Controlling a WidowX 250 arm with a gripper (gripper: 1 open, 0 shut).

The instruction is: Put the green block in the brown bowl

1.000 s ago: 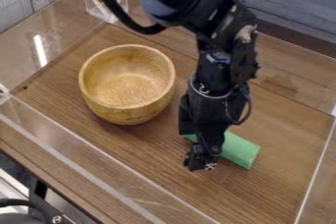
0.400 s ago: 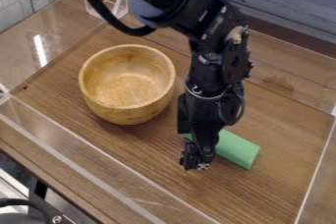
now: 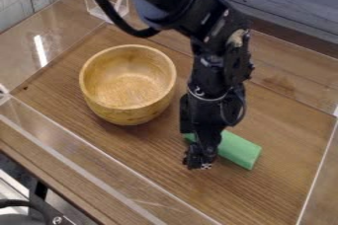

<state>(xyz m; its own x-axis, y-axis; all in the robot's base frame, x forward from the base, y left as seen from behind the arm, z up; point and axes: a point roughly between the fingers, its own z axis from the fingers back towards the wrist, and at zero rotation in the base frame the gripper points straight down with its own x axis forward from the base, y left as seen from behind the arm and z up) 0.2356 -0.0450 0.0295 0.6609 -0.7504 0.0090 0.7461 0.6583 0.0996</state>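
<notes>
Broad wooden tabletop of dark brown grain, ringed by low clear plastic walls that catch pale reflections along the left and front edges.

Black robot arm, bulky and jointed, descending from the top of the view with dark cables looped near its upper part, then narrowing into a vertical wrist section above the table's middle right.

Round, thick-walled, honey-brown wooden bowl, upright on the tabletop left of the arm, smooth rounded rim, grain visible inside, nothing in it. Just beside the arm's lower section, not clearly touching it.

Flat, mint-green rectangular block, lying on the tabletop at the arm's foot, angled so the visible end points toward the lower right. Near end hidden behind the arm's lower housing, so only part of the bar on show. Outside the bowl, to its lower right, apart from it with the arm's base between them.

Small black gripper, pointing straight down, tip low against the tabletop right at the left end of the green block. Fingers spread apart at full width, though dark and small, hard to separate by eye. Nothing lifted; block flat on the wood. Whether a finger actually touches the block's edge, impossible to tell from this angle.
</notes>
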